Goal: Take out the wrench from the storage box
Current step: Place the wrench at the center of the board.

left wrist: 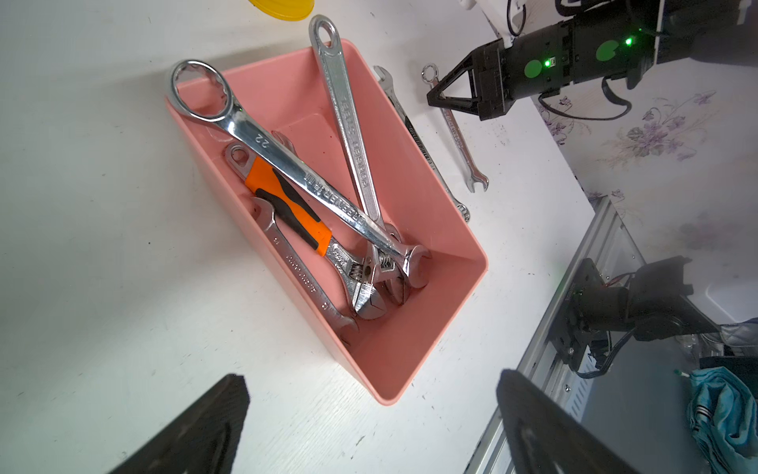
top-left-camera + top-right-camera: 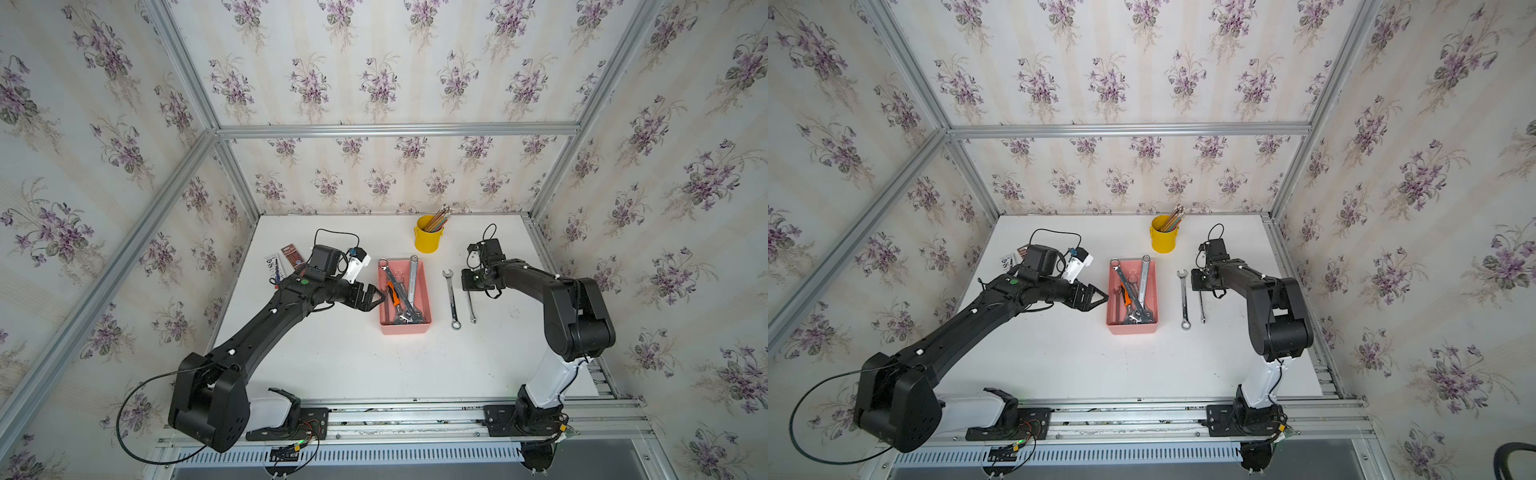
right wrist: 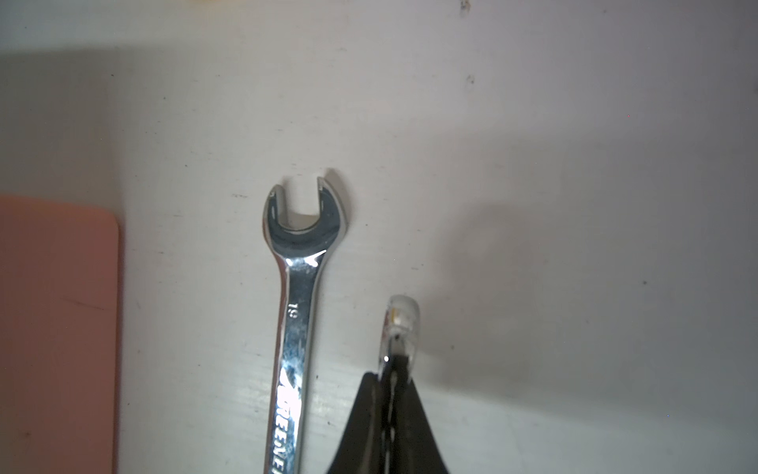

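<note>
Floral wallpaper (image 2: 104, 137) in an aluminium frame (image 2: 395, 129) closes in the white surface (image 2: 353, 361). Two packets (image 2: 287, 254) lie near its left edge. The left fingers (image 1: 205, 435) stand wide apart just beside the pink box (image 2: 405, 328), which holds several wrenches (image 2: 412, 282). Behind it stands a yellow cup (image 2: 426, 243) of pencils. Right of the box lies a long wrench (image 2: 451, 299). Beside that, the right fingers (image 3: 365, 422) are clamped on a small wrench (image 2: 471, 309), outside the box.

This is a robot lab test cell. Silver aluminium frame bars (image 2: 395, 129) hold violet-flowered wallpaper panels (image 2: 374, 62) around a flat white bench (image 2: 353, 365).
</note>
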Robot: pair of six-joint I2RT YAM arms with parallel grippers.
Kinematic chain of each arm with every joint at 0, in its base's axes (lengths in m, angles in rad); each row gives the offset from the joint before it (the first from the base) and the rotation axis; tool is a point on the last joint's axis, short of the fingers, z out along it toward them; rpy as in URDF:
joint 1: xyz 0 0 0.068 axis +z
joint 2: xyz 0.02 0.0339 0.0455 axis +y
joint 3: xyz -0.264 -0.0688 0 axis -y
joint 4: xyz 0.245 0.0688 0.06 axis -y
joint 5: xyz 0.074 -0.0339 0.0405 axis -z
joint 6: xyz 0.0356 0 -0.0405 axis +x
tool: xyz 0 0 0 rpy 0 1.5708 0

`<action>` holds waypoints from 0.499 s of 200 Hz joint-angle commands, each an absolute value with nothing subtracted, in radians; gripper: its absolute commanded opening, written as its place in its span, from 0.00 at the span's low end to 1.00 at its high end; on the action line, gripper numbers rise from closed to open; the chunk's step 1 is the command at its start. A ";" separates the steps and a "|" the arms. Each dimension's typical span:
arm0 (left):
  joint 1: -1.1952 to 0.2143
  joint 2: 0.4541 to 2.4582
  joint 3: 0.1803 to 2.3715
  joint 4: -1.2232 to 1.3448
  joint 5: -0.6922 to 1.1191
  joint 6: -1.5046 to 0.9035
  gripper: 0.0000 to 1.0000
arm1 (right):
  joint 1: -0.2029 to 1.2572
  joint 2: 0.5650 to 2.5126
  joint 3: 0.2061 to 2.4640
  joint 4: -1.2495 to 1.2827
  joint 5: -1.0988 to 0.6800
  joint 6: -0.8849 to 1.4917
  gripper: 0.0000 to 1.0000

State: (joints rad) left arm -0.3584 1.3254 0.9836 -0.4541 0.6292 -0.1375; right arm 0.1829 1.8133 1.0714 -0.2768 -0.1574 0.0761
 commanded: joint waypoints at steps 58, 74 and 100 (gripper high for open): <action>-0.357 1.320 0.989 -0.476 0.623 -0.111 0.99 | 0.170 1.873 1.036 -0.167 -0.189 0.114 0.04; -0.356 1.318 0.989 -0.481 0.623 -0.109 0.99 | 0.163 1.873 1.020 -0.154 -0.181 0.125 0.06; -0.356 1.321 0.992 -0.489 0.623 -0.105 0.99 | 0.158 1.868 1.000 -0.149 -0.166 0.133 0.13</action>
